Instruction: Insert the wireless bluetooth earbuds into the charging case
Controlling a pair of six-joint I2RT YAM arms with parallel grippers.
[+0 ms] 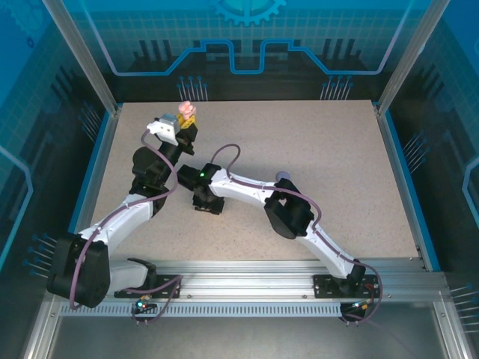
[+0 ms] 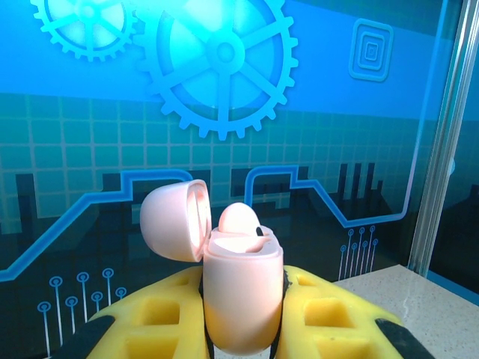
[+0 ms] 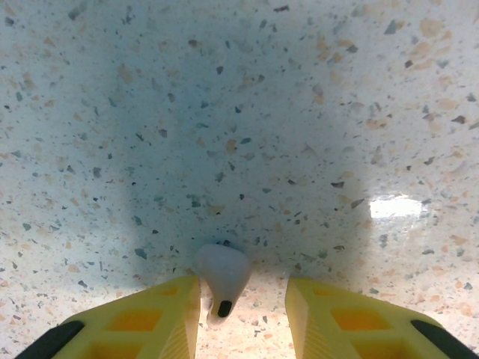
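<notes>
Case (image 2: 243,288) is pale pink and it's up off the table (image 1: 322,149), held upright between the yellow fingers (image 2: 150,318) of the left gripper (image 2: 241,321), which is squeezed tight around its lower half. Its lid (image 2: 176,221) is flipped back on the hinge, hanging off to the left in the wrist camera. A pink bud (image 2: 239,221) sits inside, rounded head poking above the rim with a little dark spot on one side. From overhead, that left arm is stretched out toward the far left part of the table, with the case sticking up past the fingertips. The right gripper (image 3: 241,284) is a bit nearer, around the middle-left of the table, pointing straight down and hanging low over the speckled top with its jaws standing apart. A pale bud (image 3: 222,273), whitish-lilac, lies flat on the table between them, fat end away from the wrist camera and the stem with its dark tip pointing back toward it. It's right up against the finger on the left of that view, though I honestly can't tell if it's touching, and there's a clear gap to the other finger, so it's bracketed but not pinched. There's also a small purplish blob (image 1: 283,176) peeking out behind the right arm's elbow, too tiny to tell what it is.
</notes>
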